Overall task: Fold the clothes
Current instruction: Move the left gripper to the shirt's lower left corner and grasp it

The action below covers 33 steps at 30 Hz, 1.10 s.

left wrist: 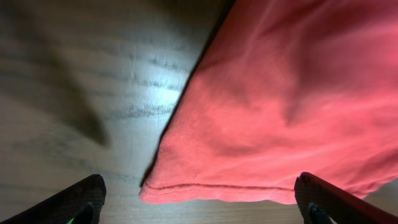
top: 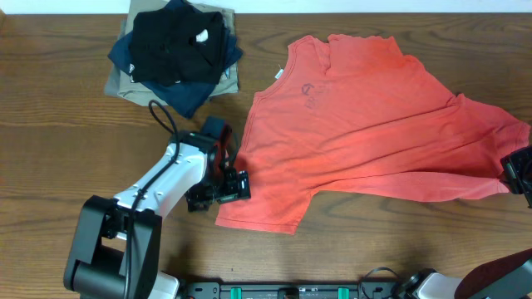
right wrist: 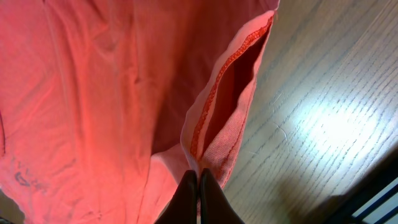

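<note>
Fingers of left gripper [left wrist: 202,214]: wide apart over a hem corner of the T-shirt [top: 374,124]
Fingers of right gripper [right wrist: 199,180]: clamped on its hemmed edge
T-shirt: spread on table [top: 66,149], neck upper left, long axis toward lower right

We are seeing a T-shirt [top: 374,116] glowing red-orange all over. A faint dark round logo [top: 309,91] and dim dark marks beside it are showing on the chest, and a small white tag [top: 278,75] is peeking out at the collar. In the right wrist view, its hem [right wrist: 233,68] is carrying a line of brighter orange stitching. The table [top: 66,149] is showing brown wood with darker grain streaks. In the pile, a black garment [top: 170,46] is wearing a white spot, with a navy garment [top: 189,98] and a khaki garment [top: 125,85] showing beneath. The left arm [top: 166,178] is showing white with black parts, and the right gripper [right wrist: 198,180] is looking black.
</note>
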Available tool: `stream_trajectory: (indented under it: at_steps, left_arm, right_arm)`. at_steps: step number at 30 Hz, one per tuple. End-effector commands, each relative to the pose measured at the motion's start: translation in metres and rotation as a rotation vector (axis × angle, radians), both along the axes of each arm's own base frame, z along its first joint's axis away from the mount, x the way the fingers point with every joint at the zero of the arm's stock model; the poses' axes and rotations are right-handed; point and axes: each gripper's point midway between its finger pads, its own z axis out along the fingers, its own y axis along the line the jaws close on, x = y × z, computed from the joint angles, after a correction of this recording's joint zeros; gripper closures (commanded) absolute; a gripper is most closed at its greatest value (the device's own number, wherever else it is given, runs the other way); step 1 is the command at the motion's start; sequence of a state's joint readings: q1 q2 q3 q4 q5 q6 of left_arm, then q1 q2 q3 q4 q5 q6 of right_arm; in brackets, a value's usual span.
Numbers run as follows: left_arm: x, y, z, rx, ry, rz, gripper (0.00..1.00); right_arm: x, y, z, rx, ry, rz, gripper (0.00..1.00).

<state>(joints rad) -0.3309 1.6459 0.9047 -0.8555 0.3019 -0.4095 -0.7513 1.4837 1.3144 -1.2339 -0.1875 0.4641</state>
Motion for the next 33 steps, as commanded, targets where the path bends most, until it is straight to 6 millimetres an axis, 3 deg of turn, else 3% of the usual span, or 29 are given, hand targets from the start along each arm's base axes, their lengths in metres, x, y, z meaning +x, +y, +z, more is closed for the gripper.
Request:
stream_trajectory:
  at_steps: [1,7,15,22,29,31,33]
  left_arm:
    - [-0.011,0.006,-0.008,0.021,0.027,-0.026,0.02]
    - [-0.012,0.015,-0.010,0.075,0.027,-0.016,0.02]
    - [-0.023,0.017,-0.021,0.083,0.048,0.005,0.15]
    - [-0.026,0.017,-0.025,0.086,0.050,0.012,0.21]
    - [-0.026,0.013,-0.028,0.158,0.006,-0.048,0.21]
    - [-0.027,0.011,-0.029,0.164,0.009,-0.035,0.29]
    - [-0.028,0.010,-0.031,0.168,0.015,-0.032,0.45]
  right_arm:
    - [0.002,0.004,0.002,0.007,-0.012,0.003,0.99]
    - [0.002,0.004,0.002,0.007,-0.012,0.003,0.99]
    - [0.003,0.006,0.002,0.017,-0.022,0.006,0.99]
    - [0.005,0.005,0.003,0.017,-0.028,0.006,0.99]
    - [0.005,0.005,0.003,0.016,-0.028,0.006,0.99]
    - [0.005,0.005,0.003,0.017,-0.028,0.007,0.99]
    - [0.004,0.005,0.003,0.015,-0.027,0.013,0.99]
